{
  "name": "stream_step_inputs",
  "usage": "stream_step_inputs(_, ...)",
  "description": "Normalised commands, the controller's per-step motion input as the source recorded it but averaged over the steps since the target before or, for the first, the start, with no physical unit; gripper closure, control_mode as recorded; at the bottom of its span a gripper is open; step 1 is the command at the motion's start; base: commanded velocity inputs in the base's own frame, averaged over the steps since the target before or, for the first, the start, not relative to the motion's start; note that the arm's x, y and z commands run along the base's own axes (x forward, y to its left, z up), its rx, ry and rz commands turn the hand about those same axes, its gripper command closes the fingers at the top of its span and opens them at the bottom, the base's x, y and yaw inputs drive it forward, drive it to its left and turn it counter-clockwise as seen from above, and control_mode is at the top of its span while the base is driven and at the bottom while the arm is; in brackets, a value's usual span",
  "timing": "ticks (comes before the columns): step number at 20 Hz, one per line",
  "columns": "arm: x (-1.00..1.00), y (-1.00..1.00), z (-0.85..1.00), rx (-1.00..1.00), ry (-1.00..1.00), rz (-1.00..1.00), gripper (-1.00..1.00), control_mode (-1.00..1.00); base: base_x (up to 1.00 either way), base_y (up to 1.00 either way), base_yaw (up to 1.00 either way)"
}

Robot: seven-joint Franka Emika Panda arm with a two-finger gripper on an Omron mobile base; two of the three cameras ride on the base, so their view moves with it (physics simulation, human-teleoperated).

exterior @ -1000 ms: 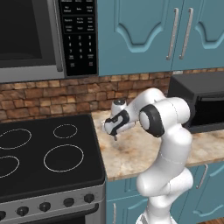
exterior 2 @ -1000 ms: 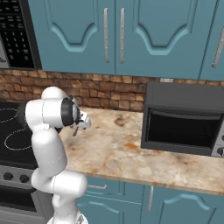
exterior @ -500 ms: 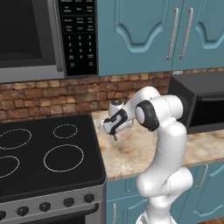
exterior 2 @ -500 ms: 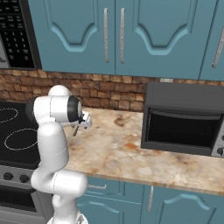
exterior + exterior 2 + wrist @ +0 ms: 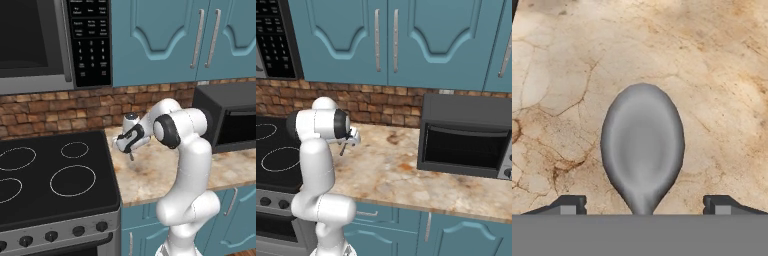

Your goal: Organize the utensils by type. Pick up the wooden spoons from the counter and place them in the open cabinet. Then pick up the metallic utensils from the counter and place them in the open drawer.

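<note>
Between claw (image 5: pixel 642 202) tips: one grey spoon (image 5: pixel 642 152).

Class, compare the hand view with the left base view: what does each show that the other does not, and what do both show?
Hand view: the grey spoon bowl, seen close up and lying between the two dark fingertips, which stand wide apart on either side of it.

Left base view: the black stovetop, the microwave keypad, the brick backsplash, the teal cabinets, the black toaster oven and the white arm.

Both: the beige marbled counter.
</note>
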Motion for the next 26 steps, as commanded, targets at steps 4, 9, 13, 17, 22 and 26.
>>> stream_step_inputs(4, 0.0, 0.0, -0.26, 0.0, 0.01, 0.0, 1.0, -1.0, 0.0, 0.0, 0.0)
stream_step_inputs(9, 0.0, 0.0, -0.28, 0.0, 0.07, 0.0, 1.0, -1.0, 0.0, 0.0, 0.0)
stream_step_inputs(13, 0.0, -0.02, -0.25, 0.0, 0.08, 0.0, 1.0, -1.0, 0.0, 0.0, 0.0)
stream_step_inputs(17, 0.0, -0.09, -0.28, 0.0, 0.04, 0.0, 1.0, -1.0, 0.0, 0.0, 0.0)
stream_step_inputs(22, 0.0, -0.26, -0.41, 0.03, 0.01, 0.0, 1.0, -1.0, 0.0, 0.0, 0.0)
stream_step_inputs(26, 0.03, -0.34, -0.32, 0.01, 0.01, -0.03, 1.0, -1.0, 0.0, 0.0, 0.0)
